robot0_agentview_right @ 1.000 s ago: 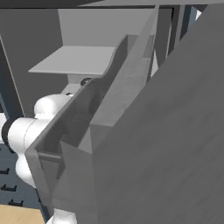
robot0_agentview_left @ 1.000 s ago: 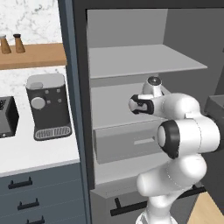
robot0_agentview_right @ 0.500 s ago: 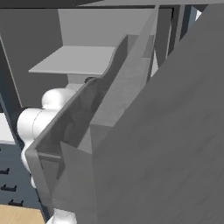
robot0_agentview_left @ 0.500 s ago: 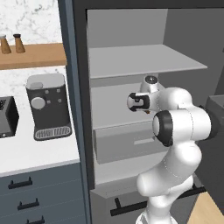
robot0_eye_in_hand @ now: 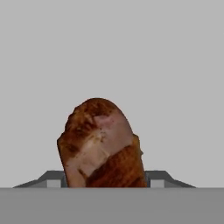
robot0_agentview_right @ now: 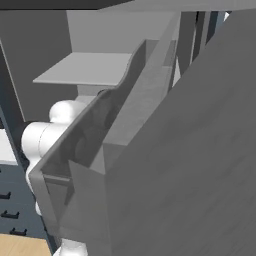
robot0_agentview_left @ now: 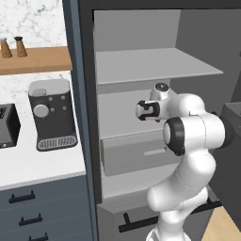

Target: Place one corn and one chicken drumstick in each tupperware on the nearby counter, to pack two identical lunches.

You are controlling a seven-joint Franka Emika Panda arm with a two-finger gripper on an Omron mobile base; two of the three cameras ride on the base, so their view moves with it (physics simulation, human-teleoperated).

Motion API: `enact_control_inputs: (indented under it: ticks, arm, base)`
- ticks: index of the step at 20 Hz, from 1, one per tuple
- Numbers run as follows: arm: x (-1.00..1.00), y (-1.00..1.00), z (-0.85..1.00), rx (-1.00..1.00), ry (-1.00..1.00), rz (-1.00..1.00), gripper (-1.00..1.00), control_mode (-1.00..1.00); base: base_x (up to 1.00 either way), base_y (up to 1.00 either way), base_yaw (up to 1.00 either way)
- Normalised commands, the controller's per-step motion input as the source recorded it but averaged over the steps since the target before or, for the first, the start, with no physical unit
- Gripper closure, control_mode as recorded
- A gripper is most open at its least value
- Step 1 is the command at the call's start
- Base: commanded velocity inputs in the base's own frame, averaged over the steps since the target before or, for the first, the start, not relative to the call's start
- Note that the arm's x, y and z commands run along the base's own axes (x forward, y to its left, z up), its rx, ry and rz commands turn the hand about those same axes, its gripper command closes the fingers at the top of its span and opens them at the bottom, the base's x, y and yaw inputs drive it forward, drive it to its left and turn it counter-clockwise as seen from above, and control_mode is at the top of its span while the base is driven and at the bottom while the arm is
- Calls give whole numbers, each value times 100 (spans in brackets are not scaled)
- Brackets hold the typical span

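Since the lunches have to be packed out on the bench (robot0_agentview_left: 37,164), I have the arm reaching into the open grey cabinet, where the food apparently sits on the middle shelf (robot0_agentview_left: 127,110) above the pull-out drawer (robot0_agentview_left: 141,157). In the hand view a chicken drumstick (robot0_eye_in_hand: 101,144) rises at 12 o'clock from between the fingertips, its rounded brown meaty end toward the camera against plain grey. The hand (robot0_eye_in_hand: 101,181) has a dark fingertip (robot0_eye_in_hand: 51,179) flush against the drumstick at 9 o'clock and another at 3 o'clock, so I read it as partly closed and pinching the meat. From the left base view the wrist points at 9 o'clock into the cabinet, with the fingers hidden behind it. I judge this as the grasp being taken, with the carry to a tupperware to come; neither container is visible from here.
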Motion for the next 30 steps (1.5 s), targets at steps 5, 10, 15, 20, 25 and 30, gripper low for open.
enact_control_inputs:
  ticks: [5, 10, 15, 20, 25, 30]
  arm:
    - [-34, 0, -7, 0, -3, 2, 100, -100]
    - [-100, 0, 1, 2, -16, 10, 100, -100]
    - [-100, 0, 91, 2, -11, 7, 100, -100]
    - [-100, 0, 100, 0, 0, 2, 100, -100]
    - [-100, 13, 91, -7, 17, 9, 100, -100]
    - [-60, 25, 25, -12, 16, 14, 100, 100]
  base:
    - [0, 0, 0]
    - [0, 0, 0]
    - [0, 0, 0]
    - [0, 0, 0]
    - [0, 0, 0]
    - [-40, 16, 12]
